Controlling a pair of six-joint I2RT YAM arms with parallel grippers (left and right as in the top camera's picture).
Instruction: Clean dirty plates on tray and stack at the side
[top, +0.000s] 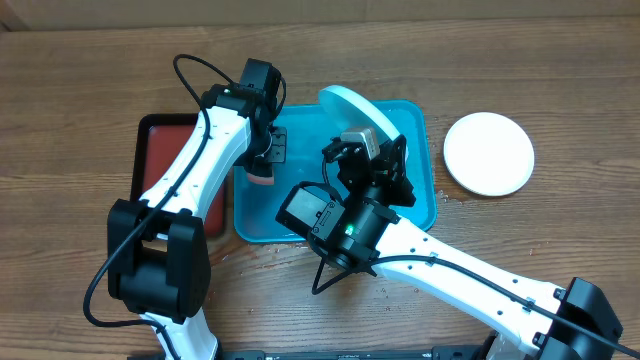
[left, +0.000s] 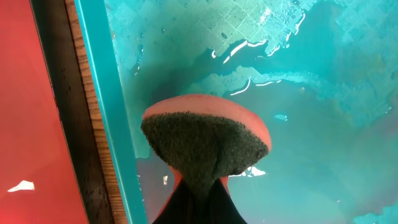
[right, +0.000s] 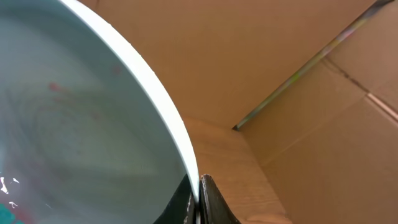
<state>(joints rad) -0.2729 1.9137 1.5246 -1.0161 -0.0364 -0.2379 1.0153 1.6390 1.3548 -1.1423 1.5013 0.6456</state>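
**Cyan plate held on edge above the tray, sponge low by the tray's left wall**

The wooden table carries the turquoise tray at its middle. The tray's floor is wet and glistening in the left wrist view. Just left of it lies the dark red tray, partly under the left arm. The white plate lies flat on the table, to the right of the turquoise tray and apart from it. The light cyan plate stands tilted over the tray's far side, with faint red smears on its face. The right gripper is clamped on its rim. The left gripper pinches a pink sponge with a dark scouring face, close to the tray's left wall. Whether the sponge touches the floor cannot be told.
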